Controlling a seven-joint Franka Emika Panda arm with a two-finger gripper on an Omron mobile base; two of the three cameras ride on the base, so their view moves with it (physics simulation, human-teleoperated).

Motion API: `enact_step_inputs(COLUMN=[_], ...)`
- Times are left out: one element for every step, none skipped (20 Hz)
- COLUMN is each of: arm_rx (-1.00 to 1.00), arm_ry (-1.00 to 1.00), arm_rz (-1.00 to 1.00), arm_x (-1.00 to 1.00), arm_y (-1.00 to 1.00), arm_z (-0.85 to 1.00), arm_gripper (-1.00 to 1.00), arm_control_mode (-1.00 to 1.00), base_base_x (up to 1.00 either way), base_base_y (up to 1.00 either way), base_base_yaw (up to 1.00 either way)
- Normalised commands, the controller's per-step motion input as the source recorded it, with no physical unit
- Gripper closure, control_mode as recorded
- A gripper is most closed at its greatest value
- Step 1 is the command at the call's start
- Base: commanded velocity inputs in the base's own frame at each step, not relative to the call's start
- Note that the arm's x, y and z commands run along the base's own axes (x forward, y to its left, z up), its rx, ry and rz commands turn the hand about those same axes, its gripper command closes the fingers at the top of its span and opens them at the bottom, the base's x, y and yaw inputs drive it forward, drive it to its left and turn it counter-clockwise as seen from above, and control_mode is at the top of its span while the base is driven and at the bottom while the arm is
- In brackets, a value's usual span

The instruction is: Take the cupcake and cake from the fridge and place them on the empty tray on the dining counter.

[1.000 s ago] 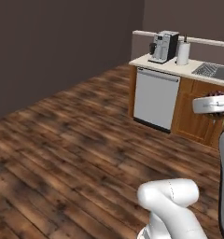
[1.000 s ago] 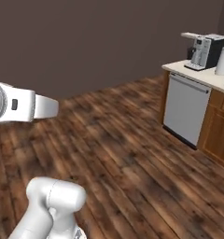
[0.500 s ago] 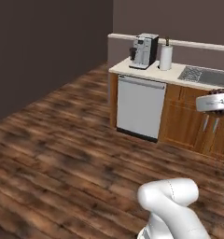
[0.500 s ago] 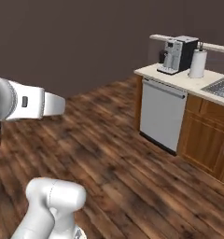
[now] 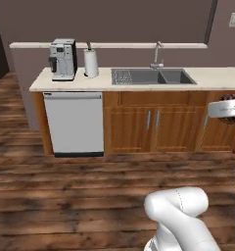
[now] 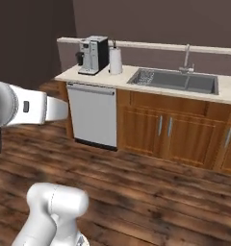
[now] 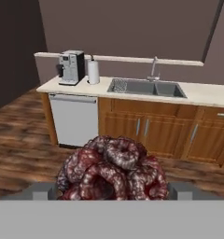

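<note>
a dark red, knobbly, mound-shaped cake (image 7: 111, 170) is seen low in the middle of the hand view. it is clamped between the jaws, which are set wide on either side of it. in the left base view it is glimpsed at the right edge, about mid-height, against the white arm (image 5: 226, 108). since half a second ago the whole picture has been swung round, which is read as the base turning and not as the furniture moving. the beige stone tabletop (image 5: 207, 77) with its steel sink (image 5: 151, 76), the white dishwasher front (image 5: 74, 122), the grey coffee machine (image 5: 63, 59) and the white paper roll (image 5: 91, 62) have been brought from an oblique angle at the right to nearly face-on across the upper half. the cake's hold has been kept unchanged through the turn. from this it is judged that the carrying leg is under way, with the placing on the tray not yet done. no clear long axis is shown by the cake. it is slightly wider than tall, with its width laid left to right across the hand view between the jaws and its lumpy top turned toward the upper edge.
</note>
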Motion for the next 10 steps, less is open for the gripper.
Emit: enact_step_inputs(arm_rx=[0.00,0.00,0.00,0.00,0.00,0.00,0.00,0.00,0.00,0.00], arm_ry=[0.00,0.00,0.00,0.00,0.00,0.00,0.00,0.00,0.00,0.00], arm_rz=[0.00,0.00,0.00,0.00,0.00,0.00,0.00,0.00,0.00,0.00], arm_x=[0.00,0.00,0.00,0.00,0.00,0.00,0.00,0.00,0.00,0.00], arm_y=[0.00,0.00,0.00,0.00,0.00,0.00,0.00,0.00,0.00,0.00], arm_z=[0.00,0.00,0.00,0.00,0.00,0.00,0.00,0.00,0.00,0.00], arm_gripper=[1.00,1.00,1.00,1.00,1.00,1.00,1.00,1.00,1.00,1.00], arm_control_mode=[1.00,1.00,1.00,1.00,1.00,1.00,1.00,1.00,1.00,1.00], base_base_x=[0.71,0.72,0.72,0.74,0.76,0.79,0.81,0.83,0.81,0.71], base_base_y=[1.00,1.00,1.00,1.00,1.00,1.00,1.00,1.00,1.00,1.00], base_base_yaw=[-0.19,-0.17,-0.15,-0.15,-0.15,-0.17,-0.19,-0.19,-0.19,-0.13])
